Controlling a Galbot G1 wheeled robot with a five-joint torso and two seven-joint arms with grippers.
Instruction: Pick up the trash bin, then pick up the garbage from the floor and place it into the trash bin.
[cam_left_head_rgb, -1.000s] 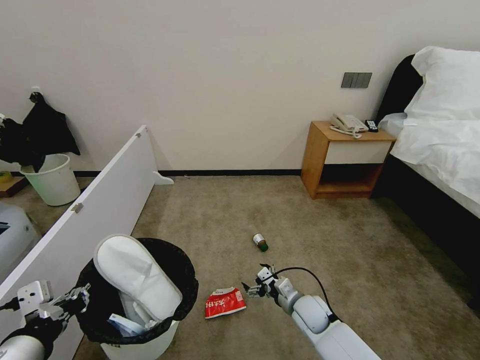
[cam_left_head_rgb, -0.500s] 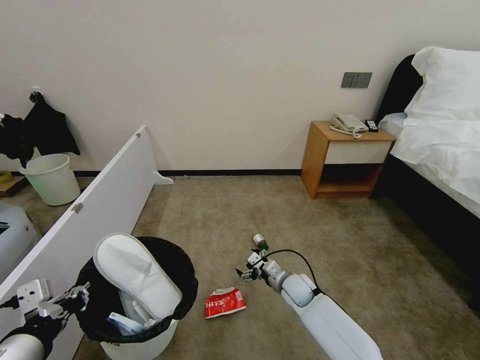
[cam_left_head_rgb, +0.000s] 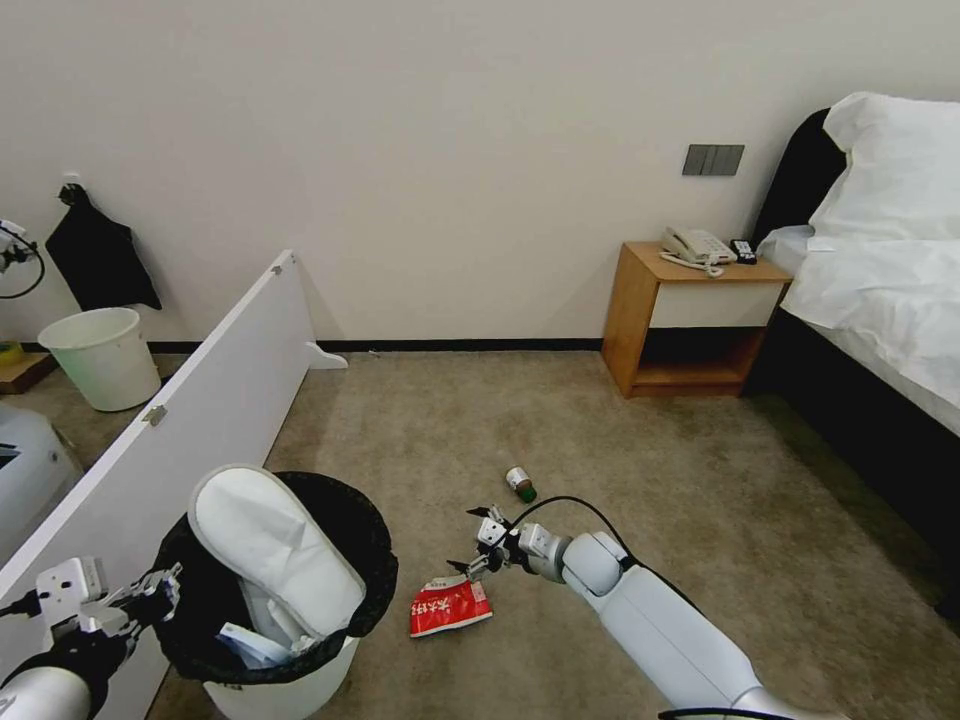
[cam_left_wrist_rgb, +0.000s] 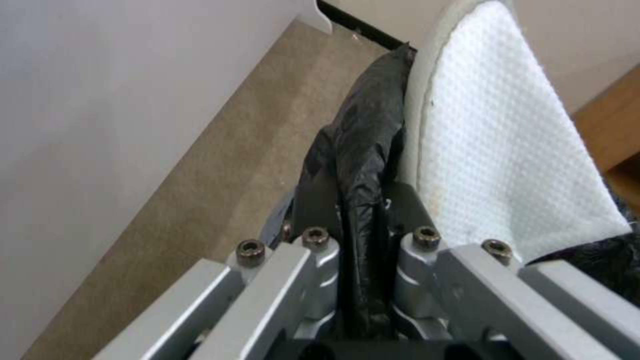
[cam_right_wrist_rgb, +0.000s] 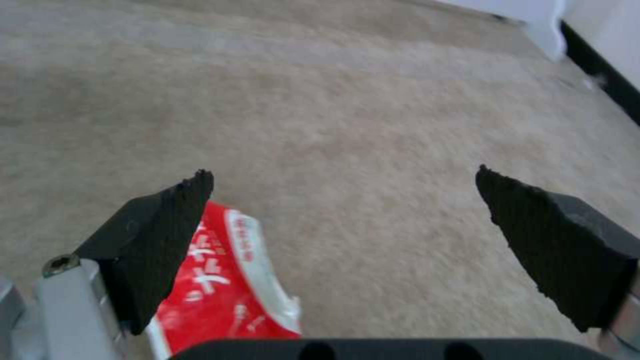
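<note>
In a carpeted bedroom, the right gripper hovers with fingers spread wide and empty just above the red-white packet on the floor, poised for the pick; the next move likely calls for lowering to straddle the flat packet's edge and closing. The left gripper is clamped on the bag-lined rim of the bin, which is held up off the floor beside the packet with a slipper jutting out. A green-capped bottle lies nearby, a nightstand and bed beyond.
</note>
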